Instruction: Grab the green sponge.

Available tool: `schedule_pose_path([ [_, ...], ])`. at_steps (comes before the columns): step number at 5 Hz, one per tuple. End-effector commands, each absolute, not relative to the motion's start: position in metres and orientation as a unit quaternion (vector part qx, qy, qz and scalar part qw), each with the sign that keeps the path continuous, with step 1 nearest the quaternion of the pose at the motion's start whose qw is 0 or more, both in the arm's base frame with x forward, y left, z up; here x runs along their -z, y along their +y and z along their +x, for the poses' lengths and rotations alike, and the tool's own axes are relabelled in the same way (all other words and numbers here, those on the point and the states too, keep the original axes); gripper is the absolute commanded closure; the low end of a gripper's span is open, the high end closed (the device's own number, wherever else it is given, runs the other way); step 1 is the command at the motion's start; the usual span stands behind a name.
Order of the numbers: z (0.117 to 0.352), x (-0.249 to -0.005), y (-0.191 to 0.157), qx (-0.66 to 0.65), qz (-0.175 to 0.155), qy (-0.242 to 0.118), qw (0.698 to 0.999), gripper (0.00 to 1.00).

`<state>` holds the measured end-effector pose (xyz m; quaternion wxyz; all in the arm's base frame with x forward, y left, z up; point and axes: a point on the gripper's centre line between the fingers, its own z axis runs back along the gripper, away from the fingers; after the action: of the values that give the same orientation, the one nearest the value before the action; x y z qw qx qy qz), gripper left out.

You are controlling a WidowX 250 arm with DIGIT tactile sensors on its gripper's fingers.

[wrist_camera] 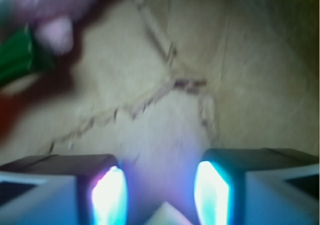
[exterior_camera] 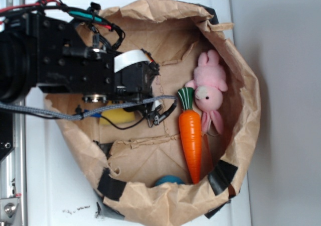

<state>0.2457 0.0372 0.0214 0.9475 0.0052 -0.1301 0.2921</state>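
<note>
The green sponge shows as a pale yellow patch on the brown paper, mostly hidden beneath my black arm. In the exterior view my gripper hangs just right of it, over the middle of the paper-lined bin. In the wrist view the gripper is open, its two glowing fingertips well apart with creased paper and a pale corner of the sponge between them. Only that corner of the sponge shows in the wrist view.
An orange carrot with a green top lies right of the gripper, and a pink bunny is beside it. A blue object peeks out at the front. Crumpled paper bag walls ring the space.
</note>
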Motion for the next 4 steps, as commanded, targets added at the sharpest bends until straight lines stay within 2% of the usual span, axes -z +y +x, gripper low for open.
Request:
schedule_pose_path([
  [1,0.245,-0.081,0.046,-0.315,-0.039,-0.154,0.936,0.0],
  [2,0.233,-0.113,0.049,-0.37,-0.04,-0.135,0.918,0.0],
  [3,0.218,-0.116,0.043,-0.385,-0.003,-0.135,0.913,0.0],
  [4,0.218,-0.116,0.043,-0.385,-0.003,-0.135,0.913,0.0],
])
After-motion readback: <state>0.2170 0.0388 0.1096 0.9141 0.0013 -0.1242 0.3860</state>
